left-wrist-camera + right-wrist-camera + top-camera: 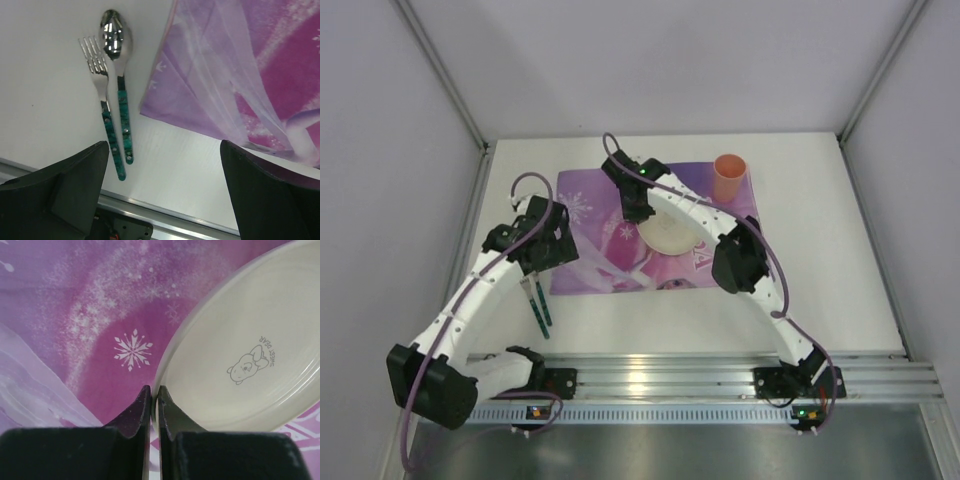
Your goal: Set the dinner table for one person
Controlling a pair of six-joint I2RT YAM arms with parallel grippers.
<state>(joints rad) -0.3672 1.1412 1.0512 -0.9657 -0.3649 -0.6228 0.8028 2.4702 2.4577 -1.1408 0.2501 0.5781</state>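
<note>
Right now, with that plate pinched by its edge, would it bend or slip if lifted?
The plate looks rigid, so it probably keeps its shape. Its smooth rim may slip in the right tool, which pinches only the edge. Held off-centre, it could tilt.

a robotics lab cell: bare white wall panels (670, 60), aluminium rails (720, 375), plain white tabletop (820, 250)
</note>
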